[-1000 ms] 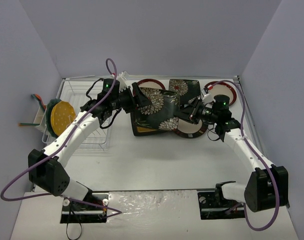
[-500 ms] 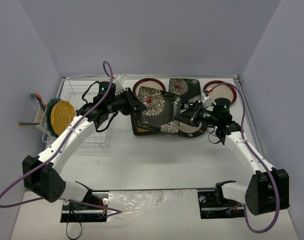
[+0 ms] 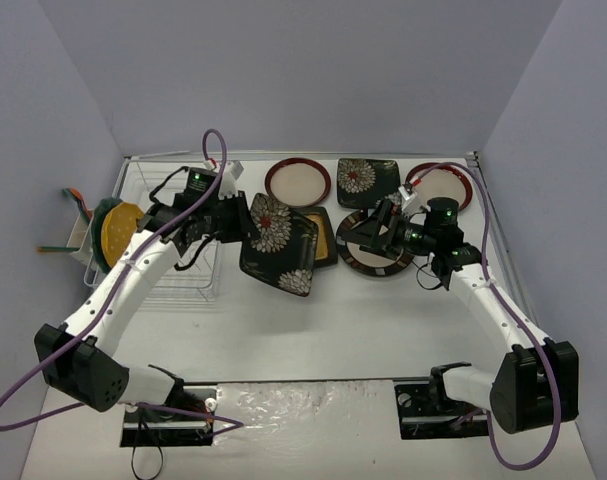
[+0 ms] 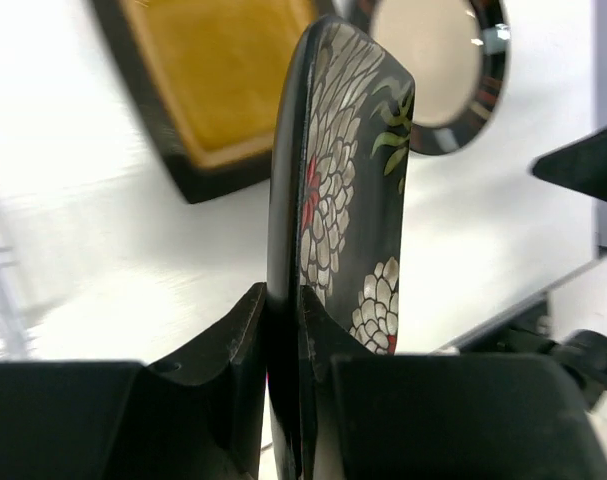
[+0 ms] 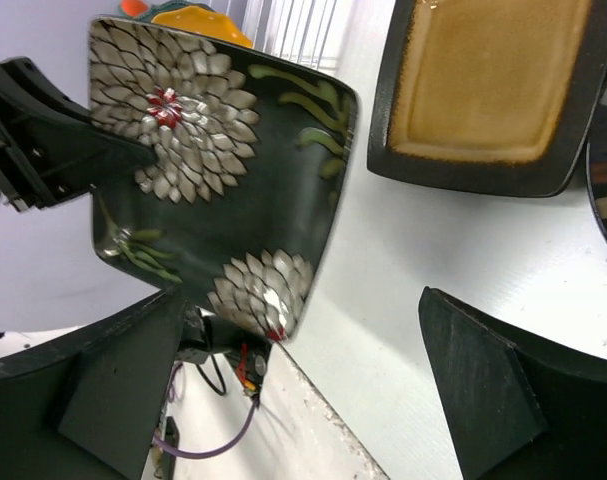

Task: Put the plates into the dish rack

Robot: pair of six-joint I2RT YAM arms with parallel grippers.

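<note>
My left gripper (image 3: 235, 215) is shut on the edge of a square black floral plate (image 3: 279, 244), which hangs tilted above the table just right of the dish rack (image 3: 175, 272). In the left wrist view the plate (image 4: 343, 190) stands edge-on between the fingers (image 4: 238, 350). My right gripper (image 3: 378, 226) is open and apart from that plate, with nothing between its fingers (image 5: 483, 390); the floral plate (image 5: 223, 170) shows ahead of it. A yellow dotted plate (image 3: 119, 232) stands in the rack's left end, a teal one behind it.
On the table lie a black-amber square plate (image 3: 323, 232), a dark-rimmed round plate (image 3: 378, 258), two red-rimmed round plates (image 3: 298, 182) (image 3: 445, 186) and another floral square plate (image 3: 368, 180). A utensil caddy (image 3: 79, 228) hangs on the rack's left side.
The right gripper has let go of the floral plate and opened. The left gripper closed on it and carried it left and nearer, toward the rack.
</note>
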